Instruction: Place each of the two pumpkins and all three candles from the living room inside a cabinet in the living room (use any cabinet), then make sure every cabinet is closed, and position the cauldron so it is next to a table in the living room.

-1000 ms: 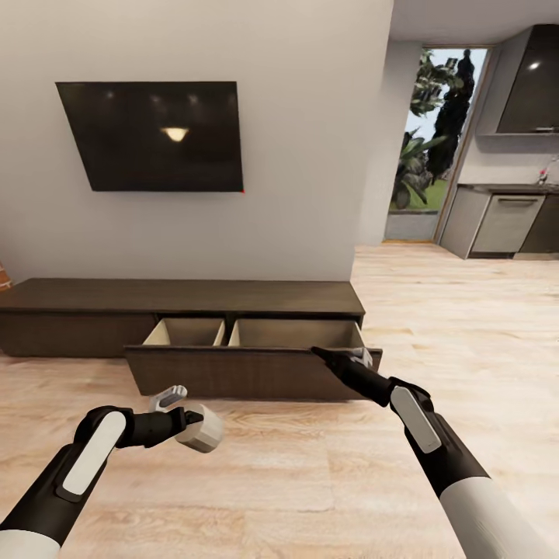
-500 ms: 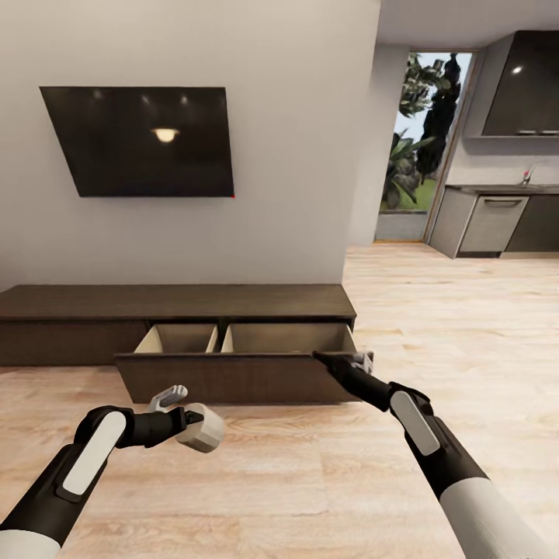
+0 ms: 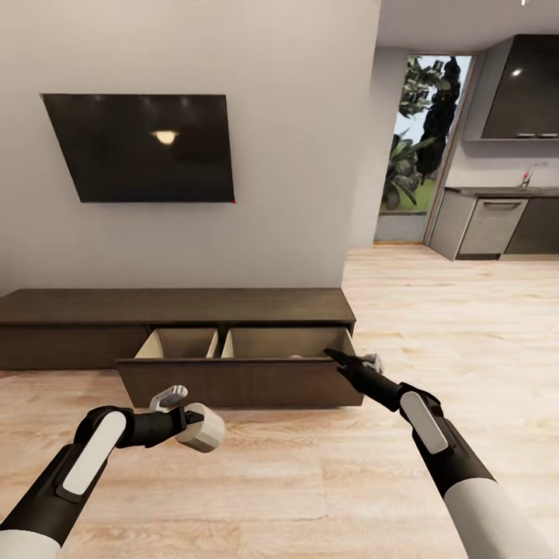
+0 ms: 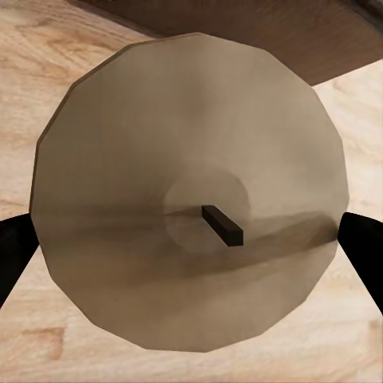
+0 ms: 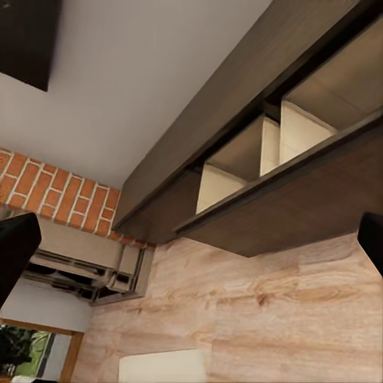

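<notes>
My left gripper (image 3: 191,424) is shut on a candle (image 3: 201,428), a squat grey-brown cylinder, low over the floor in front of the cabinet. The left wrist view looks straight at the candle's top (image 4: 187,191) and its short dark wick (image 4: 222,225), with a dark fingertip (image 4: 14,257) at either side. The cabinet (image 3: 175,304) is a long dark-brown unit under the TV, and its wide drawer (image 3: 237,380) stands pulled out, showing two pale beige compartments. My right gripper (image 3: 356,361) is open beside the drawer front's right end, holding nothing. The drawer's front and compartments (image 5: 263,159) appear in the right wrist view.
A black TV (image 3: 140,147) hangs on the white wall above the cabinet. Light wood floor (image 3: 310,481) spreads all around me. To the right the room opens onto a kitchen with grey cupboards (image 3: 491,225) and a glass door (image 3: 415,147).
The camera swung a little to the right at first. My right gripper has drawn slightly right and back from the drawer front's top edge. The left arm and candle have not moved.
</notes>
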Robot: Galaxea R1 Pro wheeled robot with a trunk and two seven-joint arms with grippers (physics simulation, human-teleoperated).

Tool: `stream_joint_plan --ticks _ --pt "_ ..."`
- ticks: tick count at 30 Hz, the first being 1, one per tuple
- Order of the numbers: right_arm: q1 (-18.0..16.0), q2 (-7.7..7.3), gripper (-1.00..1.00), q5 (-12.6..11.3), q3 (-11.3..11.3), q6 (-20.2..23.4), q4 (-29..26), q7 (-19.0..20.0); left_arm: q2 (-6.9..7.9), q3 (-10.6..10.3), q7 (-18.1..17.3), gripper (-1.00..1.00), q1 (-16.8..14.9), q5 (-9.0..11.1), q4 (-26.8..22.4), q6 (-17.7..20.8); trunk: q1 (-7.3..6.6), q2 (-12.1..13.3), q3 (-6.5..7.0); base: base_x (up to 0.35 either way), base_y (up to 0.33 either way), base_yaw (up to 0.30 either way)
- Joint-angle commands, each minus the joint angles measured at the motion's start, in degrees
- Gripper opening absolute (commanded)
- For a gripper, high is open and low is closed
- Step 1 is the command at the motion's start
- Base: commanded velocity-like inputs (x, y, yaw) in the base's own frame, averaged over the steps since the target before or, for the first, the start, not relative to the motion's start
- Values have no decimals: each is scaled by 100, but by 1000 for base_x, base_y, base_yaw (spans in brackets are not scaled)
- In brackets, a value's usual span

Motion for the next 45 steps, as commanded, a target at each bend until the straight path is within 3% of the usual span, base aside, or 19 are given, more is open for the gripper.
stream_joint_plan --ticks 1,7,15,33,45 --pt "-3 -4 100 -19 7 15 0 3 5 -11 59 -100 -3 60 -5 9 -23 39 13 0 0 0" --pt "-5 -21 100 -34 -12 15 18 52 11 -11 55 -100 -3 63 -12 12 -111 199 85 0 0 0" --pt "-4 -22 100 -20 -146 7 219 553 54 -11 59 -100 8 302 -61 9 -111 199 90 74 -45 -21" --pt "-5 -22 100 -19 -153 2 329 576 49 -20 59 -100 23 317 -67 9 -111 199 175 269 -191 -237" --pt "-4 -22 100 -19 -153 -3 334 574 24 -20 59 -100 25 330 -64 9 -111 199 231 333 -24 -253"
